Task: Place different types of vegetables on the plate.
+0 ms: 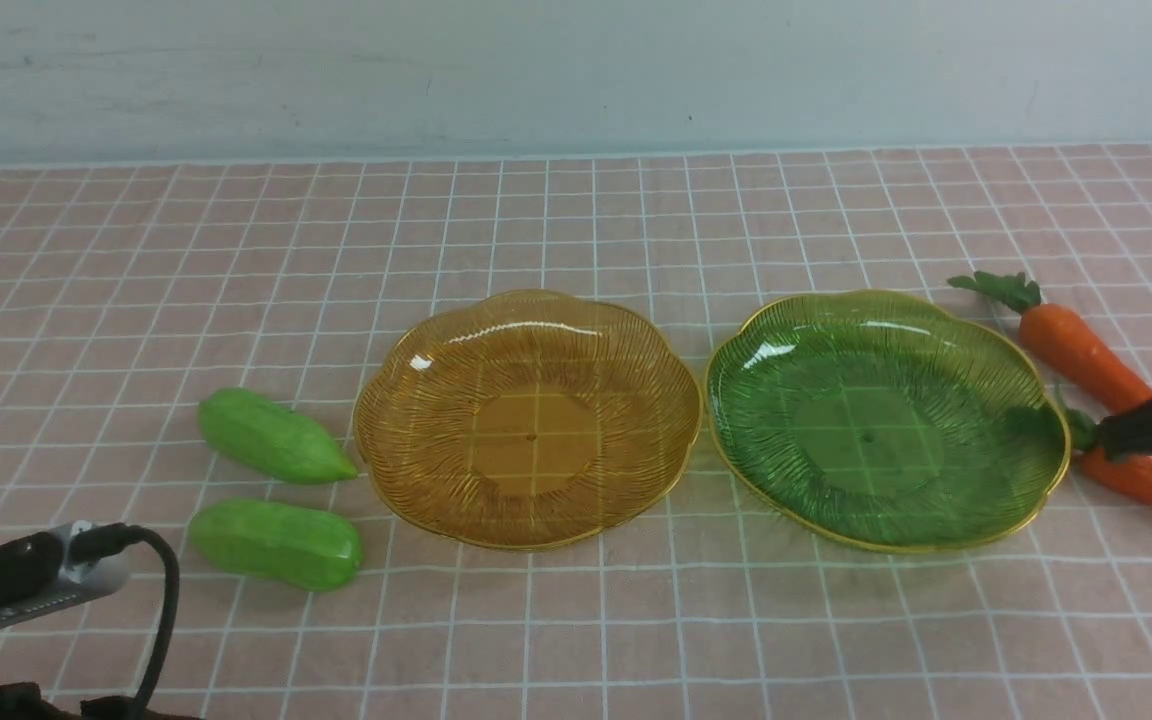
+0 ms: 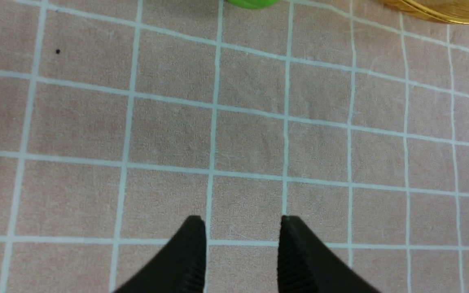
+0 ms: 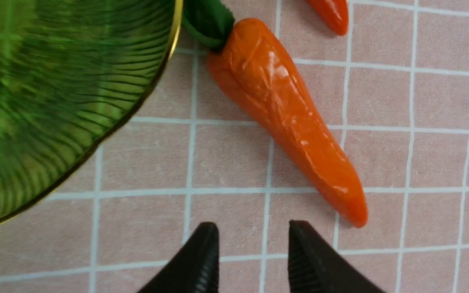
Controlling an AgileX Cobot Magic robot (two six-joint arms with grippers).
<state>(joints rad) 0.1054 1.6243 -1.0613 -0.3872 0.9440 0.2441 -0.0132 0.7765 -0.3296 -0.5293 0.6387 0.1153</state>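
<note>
Left arm (image 1: 11, 590) low at the near corner, its tool (image 2: 238, 221) parted and empty, short of two gourds (image 1: 271, 437) (image 1: 276, 543) beside the amber plate (image 1: 531, 545). Right tool (image 3: 254, 226), also parted and empty, points down near the carrots (image 1: 1086, 355) (image 3: 291, 118) beside the green plate (image 1: 886, 548); these look light, firm and slick, best gripped across the thick orange shoulder.

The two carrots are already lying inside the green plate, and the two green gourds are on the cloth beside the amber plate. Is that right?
Not quite: the carrots are not in the green plate. The front view shows them on the cloth beside it. The two green gourds are indeed on the cloth beside the amber plate.
</note>
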